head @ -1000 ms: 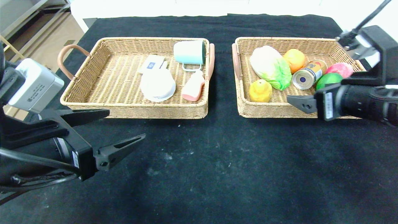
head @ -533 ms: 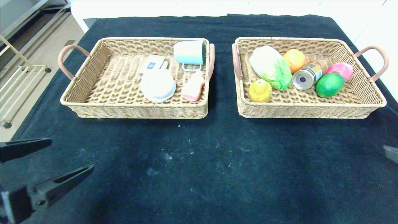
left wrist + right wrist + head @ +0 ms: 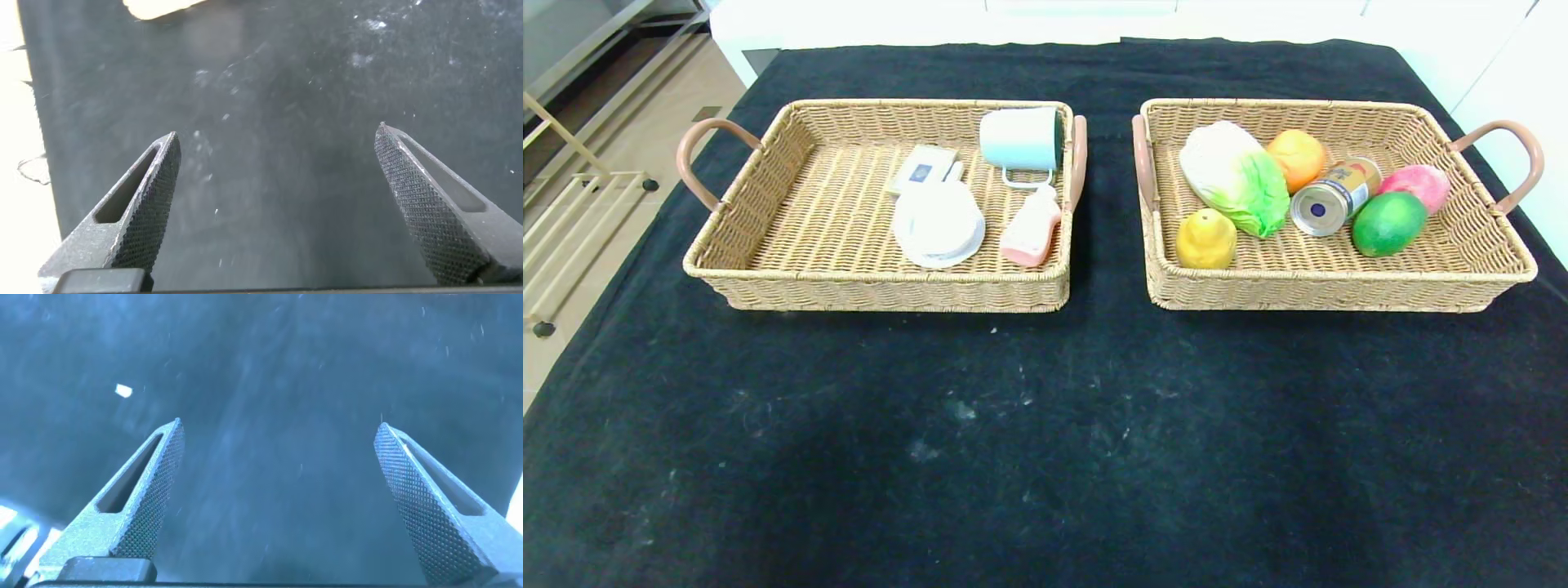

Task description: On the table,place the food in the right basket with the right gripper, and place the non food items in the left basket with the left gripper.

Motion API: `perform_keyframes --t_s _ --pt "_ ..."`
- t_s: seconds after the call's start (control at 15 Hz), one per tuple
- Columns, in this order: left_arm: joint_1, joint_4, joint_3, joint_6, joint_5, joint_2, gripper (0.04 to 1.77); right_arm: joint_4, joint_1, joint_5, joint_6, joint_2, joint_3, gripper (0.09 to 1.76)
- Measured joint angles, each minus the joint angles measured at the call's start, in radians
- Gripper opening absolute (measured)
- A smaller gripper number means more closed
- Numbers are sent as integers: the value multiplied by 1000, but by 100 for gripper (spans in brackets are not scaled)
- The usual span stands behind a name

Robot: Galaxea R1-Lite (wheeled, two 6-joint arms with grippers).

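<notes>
Left basket (image 3: 768,237) and right basket (image 3: 1462,253) side by side on table (image 3: 1045,425)

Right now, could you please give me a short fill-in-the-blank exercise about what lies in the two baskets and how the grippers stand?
1. The drink can lies on its side in the ____ basket.
2. The pink bottle lies in the left basket with the white dish and the ____ mug.
3. The left gripper and the right gripper both hang over bare black cloth with fingers ____.

Missing words: right; light blue; open
</notes>
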Motion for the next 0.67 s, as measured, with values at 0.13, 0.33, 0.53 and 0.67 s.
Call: perform_keyframes --t_s 0.13,0.33,0.53,0.67 --pt "31 67 -31 4 -18 -66 172 53 -68 39 -8 -82 6 170" --pt "85 140 -45 8 -82 -169 172 85 -138 75 -12 -203 108 170" --pt "135 181 -19 11 -141 -267 172 86 -201 117 -10 -319 213 170" --pt "153 189 26 15 -155 -350 172 79 -209 118 -9 -391 252 170"
